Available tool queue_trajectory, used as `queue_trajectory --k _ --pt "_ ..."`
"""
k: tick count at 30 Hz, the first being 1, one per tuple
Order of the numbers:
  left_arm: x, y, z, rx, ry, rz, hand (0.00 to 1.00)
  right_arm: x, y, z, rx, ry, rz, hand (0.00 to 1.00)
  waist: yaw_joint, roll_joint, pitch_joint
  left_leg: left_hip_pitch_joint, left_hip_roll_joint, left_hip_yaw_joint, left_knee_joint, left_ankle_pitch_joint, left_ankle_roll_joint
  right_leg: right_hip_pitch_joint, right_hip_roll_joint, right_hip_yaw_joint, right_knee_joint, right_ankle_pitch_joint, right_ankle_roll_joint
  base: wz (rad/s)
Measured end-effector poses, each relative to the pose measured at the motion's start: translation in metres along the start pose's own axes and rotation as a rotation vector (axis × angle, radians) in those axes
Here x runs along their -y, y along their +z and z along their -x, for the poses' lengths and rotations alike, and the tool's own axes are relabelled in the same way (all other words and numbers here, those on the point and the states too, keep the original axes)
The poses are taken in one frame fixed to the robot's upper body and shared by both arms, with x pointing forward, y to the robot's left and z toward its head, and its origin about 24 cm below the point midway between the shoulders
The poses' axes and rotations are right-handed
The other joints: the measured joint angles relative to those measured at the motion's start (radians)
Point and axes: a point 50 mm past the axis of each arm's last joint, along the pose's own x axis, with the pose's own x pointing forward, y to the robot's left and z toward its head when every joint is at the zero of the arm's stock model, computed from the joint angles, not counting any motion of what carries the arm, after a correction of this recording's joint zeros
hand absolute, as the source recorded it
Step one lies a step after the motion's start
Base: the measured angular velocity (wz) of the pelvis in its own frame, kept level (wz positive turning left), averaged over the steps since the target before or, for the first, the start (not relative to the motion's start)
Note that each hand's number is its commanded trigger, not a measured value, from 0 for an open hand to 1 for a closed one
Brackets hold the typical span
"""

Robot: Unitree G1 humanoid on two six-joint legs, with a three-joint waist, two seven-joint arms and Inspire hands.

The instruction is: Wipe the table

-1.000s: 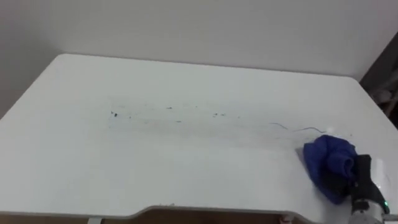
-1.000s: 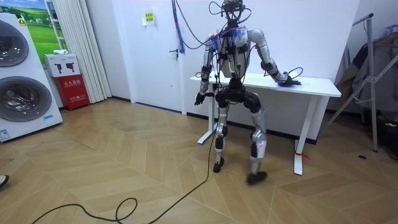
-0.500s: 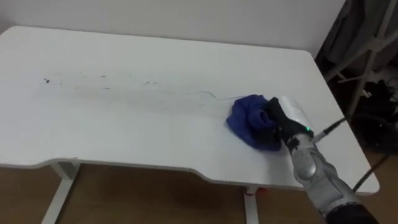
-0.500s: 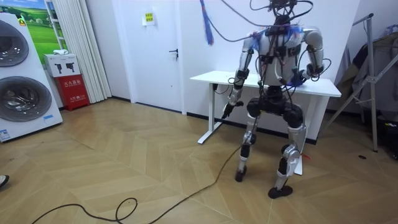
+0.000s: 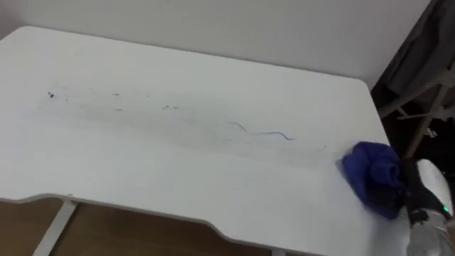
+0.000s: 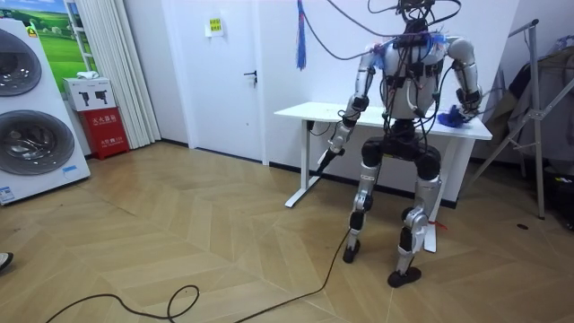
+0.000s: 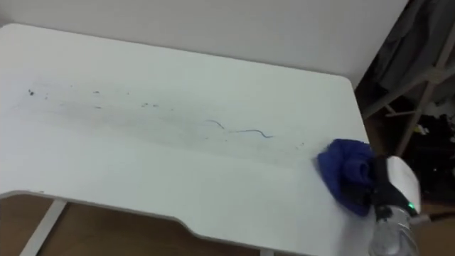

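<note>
Left eye view, starting at the right hand (image 5: pixel 429 190): what has it got?

It comes in at 4 o'clock of the picture, its dark fingers (image 5: pixel 398 195) curled into a bunched blue cloth (image 5: pixel 371 176) and clasping it against the white table (image 5: pixel 213 171).

And the cloth relative to the hand?

Touching it, bulging out toward the hand's 10 o'clock. It sits near the table's right end, about midway between the front and back edges.

How should that cloth handle?

Soft and light, I'd judge, with no stiffness at all. It will fold and drag rather than slide as one piece. A hold across the thick middle of the bunch, as now, looks best, with the palm pressing it flat to the top. Pinched by an edge, it would likely trail and roll up.

What lies beyond it?

A thin blue squiggle (image 5: pixel 259 132) at the cloth's 10 o'clock, somewhat apart. Farther out toward 9 o'clock, dark specks (image 5: pixel 51 94) dot a faint smeared band, well apart from the cloth.

The other hand?

Room view: the left hand (image 6: pixel 332 152) hangs beside the table's front edge, idle.
</note>
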Motion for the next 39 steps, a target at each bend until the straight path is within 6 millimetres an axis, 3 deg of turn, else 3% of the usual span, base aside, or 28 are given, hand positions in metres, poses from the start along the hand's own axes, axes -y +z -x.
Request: queue_trajectory --k 2,4,7,8,9,10,11,12,13,15,18,21,24,26,27,31,35,39 --pt "0.001 0.007 -0.001 0.024 -0.001 0.010 0.00 0.005 -0.005 -0.001 -0.021 -0.005 0.009 1.00 0.003 -0.001 -0.0003 -0.001 0.000 -0.002 0.014 -0.012 0.001 0.003 0.002 0.019 0.000 0.003 0.003 -0.03" --pt "0.000 0.013 -0.002 0.054 0.002 0.016 0.00 0.005 0.002 -0.004 -0.006 -0.008 0.011 1.00 0.007 0.001 -0.0001 0.002 0.000 -0.001 0.016 -0.013 0.001 0.002 0.002 0.022 0.000 0.003 0.003 -0.11" --pt "0.004 0.026 -0.002 0.091 -0.012 0.005 0.00 0.004 0.025 -0.014 0.025 -0.008 0.056 1.00 0.029 0.014 0.0043 0.003 0.003 0.000 0.010 -0.014 -0.002 -0.004 0.008 0.038 -0.006 0.003 0.001 -0.28" --pt "0.008 0.032 -0.002 0.104 -0.022 0.003 0.00 0.002 0.041 -0.019 0.044 -0.006 0.080 1.00 0.056 0.025 0.0047 -0.002 0.009 -0.006 0.012 -0.017 -0.004 -0.019 0.016 0.060 -0.007 0.009 -0.009 -0.61" --pt "0.012 0.037 -0.002 0.117 -0.040 -0.011 0.00 -0.005 0.065 -0.022 0.093 0.016 0.111 1.00 0.086 0.036 0.0103 -0.008 0.014 -0.010 0.012 -0.017 -0.005 -0.034 0.024 0.074 -0.007 0.018 -0.022 -0.61" --pt "0.013 0.040 -0.002 0.125 -0.046 -0.018 0.00 -0.008 0.080 -0.024 0.131 0.032 0.136 1.00 0.096 0.040 0.0116 -0.011 0.017 -0.012 0.013 -0.016 -0.008 -0.040 0.028 0.075 -0.006 0.021 -0.027 -0.29" --pt "0.015 0.045 -0.003 0.134 -0.053 -0.024 0.00 -0.017 0.116 -0.026 0.232 0.066 0.193 1.00 0.102 0.041 0.0145 -0.025 0.019 -0.029 0.013 -0.016 -0.016 -0.053 0.035 0.073 -0.005 0.025 -0.032 -0.04" --pt "0.015 0.051 -0.004 0.139 -0.063 -0.026 0.00 -0.029 0.155 -0.023 0.345 0.107 0.231 1.00 0.133 0.042 0.0164 -0.038 0.023 -0.038 0.013 -0.011 -0.020 -0.070 0.043 0.078 -0.003 0.025 -0.038 0.00" --pt "0.016 0.054 -0.004 0.145 -0.068 -0.030 0.00 -0.032 0.174 -0.021 0.404 0.120 0.252 1.00 0.157 0.043 0.0186 -0.042 0.024 -0.044 0.013 -0.010 -0.021 -0.078 0.046 0.081 -0.001 0.025 -0.042 0.00" --pt "0.015 0.065 -0.005 0.167 -0.076 -0.059 0.00 -0.044 0.242 -0.007 0.611 0.168 0.332 1.00 0.213 0.029 0.0356 -0.073 0.018 -0.092 0.013 0.003 -0.025 -0.095 0.048 0.053 0.004 0.014 -0.051 0.36" --pt "0.012 0.067 -0.007 0.161 -0.092 -0.090 0.00 -0.043 0.273 -0.005 0.682 0.194 0.393 1.00 0.308 0.009 0.0406 -0.103 -0.003 -0.162 0.025 0.014 -0.018 -0.089 0.043 -0.008 -0.011 0.006 -0.043 0.73" --pt "0.011 0.042 -0.006 0.095 -0.126 -0.122 0.00 -0.046 0.261 -0.009 0.651 0.207 0.427 1.00 0.320 0.013 0.0441 -0.112 -0.032 -0.224 0.049 0.010 -0.010 -0.057 0.022 -0.039 0.019 0.001 -0.033 0.91" --pt "0.008 0.030 -0.005 0.071 -0.142 -0.137 0.00 -0.047 0.222 -0.016 0.586 0.199 0.401 1.00 0.313 0.028 0.0478 -0.104 -0.046 -0.222 0.069 0.000 0.010 -0.045 -0.001 -0.023 0.076 -0.004 -0.025 0.49" --pt "0.006 0.032 -0.006 0.092 -0.144 -0.129 0.00 -0.048 0.209 -0.016 0.574 0.187 0.345 1.00 0.281 0.041 0.0503 -0.108 -0.059 -0.228 0.086 -0.006 0.019 -0.034 -0.005 -0.002 0.076 -0.004 -0.024 0.30" --pt "0.006 0.036 -0.007 0.112 -0.143 -0.108 0.00 -0.049 0.200 -0.015 0.564 0.172 0.307 1.00 0.258 0.051 0.0469 -0.114 -0.069 -0.233 0.087 -0.008 0.023 -0.030 -0.007 0.021 0.063 -0.004 -0.023 0.31" --pt "-0.006 0.055 -0.011 0.182 -0.086 -0.089 0.00 -0.041 0.182 -0.018 0.551 0.102 0.233 1.00 0.212 0.063 0.0377 -0.169 -0.091 -0.237 0.115 -0.010 0.028 -0.037 -0.002 0.026 0.001 0.001 -0.002 0.08" --pt "-0.012 0.067 -0.011 0.235 -0.016 -0.113 0.00 -0.034 0.148 -0.020 0.454 0.053 0.188 1.00 0.173 0.072 0.0114 -0.195 -0.103 -0.252 0.132 0.001 0.031 -0.039 -0.002 0.024 -0.014 0.004 0.005 0.10" --pt "-0.008 0.062 -0.009 0.219 -0.012 -0.114 0.00 -0.026 0.126 -0.023 0.388 0.037 0.196 1.00 0.179 0.081 0.0053 -0.188 -0.102 -0.253 0.130 0.010 0.025 -0.033 -0.001 0.019 -0.015 0.005 0.008 0.02"
